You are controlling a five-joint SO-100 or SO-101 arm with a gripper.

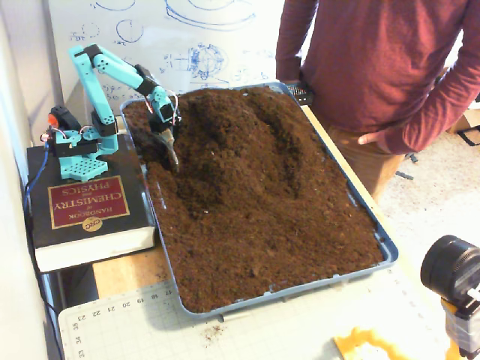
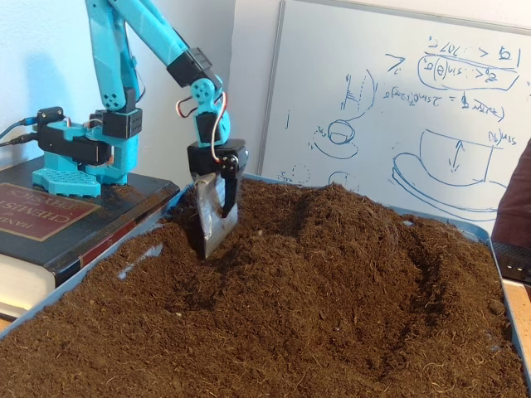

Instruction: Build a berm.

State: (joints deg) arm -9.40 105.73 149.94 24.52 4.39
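Observation:
The berm (image 1: 236, 139) is a raised ridge of dark-brown crumbly soil running lengthwise through the far half of the blue tray (image 1: 384, 247). A shadowed furrow (image 1: 289, 146) lies along its right side and a scooped hollow (image 1: 196, 187) along its left. In the low fixed view the berm (image 2: 348, 228) rises mid-frame. My turquoise arm's gripper (image 1: 171, 150) points down at the berm's left flank, shut on a grey metal scoop blade (image 2: 209, 222). The blade's tip touches the soil near the tray's left wall.
The arm's base (image 1: 75, 150) stands on a thick black chemistry handbook (image 1: 86, 210) left of the tray. A person in a red sweater (image 1: 375, 67) stands at the tray's far right corner. A whiteboard (image 2: 398, 108) leans behind. A cutting mat (image 1: 262, 330) and black camera (image 1: 450, 270) lie in front.

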